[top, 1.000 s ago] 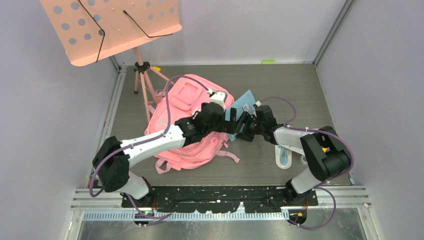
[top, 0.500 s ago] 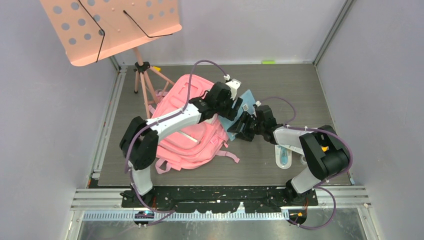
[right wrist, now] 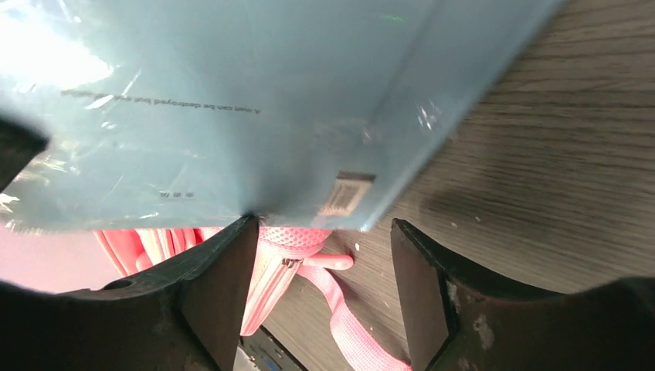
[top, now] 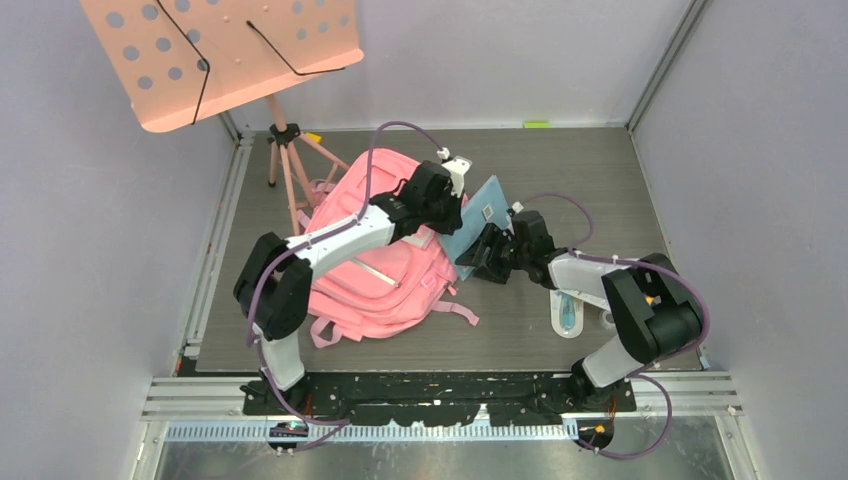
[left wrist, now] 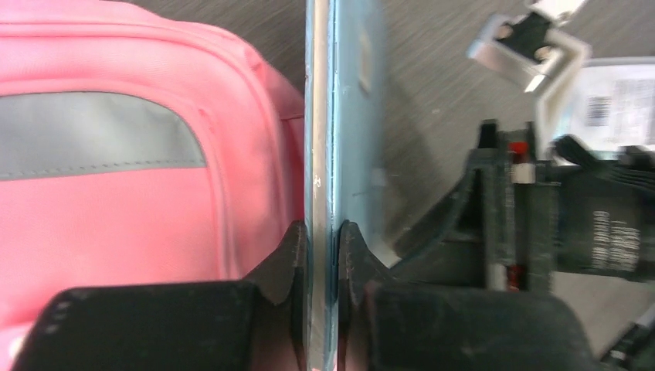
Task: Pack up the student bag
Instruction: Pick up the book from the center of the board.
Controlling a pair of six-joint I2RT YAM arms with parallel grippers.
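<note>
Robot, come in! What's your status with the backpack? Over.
Left end effector shut on blue book. Right end effector open by it. Pink backpack lies beside, book outside. Nothing between them.

- Light-blue, plastic-wrapped flat book [right wrist: 232, 93]: one line of small dark print across the cover, upside down in right wrist view. Reads approx. "A man can be destroyed but not…"; end unclear.
- Same book, shorter 2nd print line [right wrist: 171, 195] below the 1st: too small to read.
- Near book's corner: small white barcode sticker [right wrist: 340, 195]. Bars visible, digits illegible. In top view it is hidden behind the right gripper.
- White barcode label [left wrist: 614, 104] on pale flat packet [left wrist: 645, 73] at right edge of left wrist view: bars plus tiny text, blurred, unreadable.
- Black motor housing [left wrist: 610, 232], left wrist view: white lettering in several rows, too blurred to make out.
</note>
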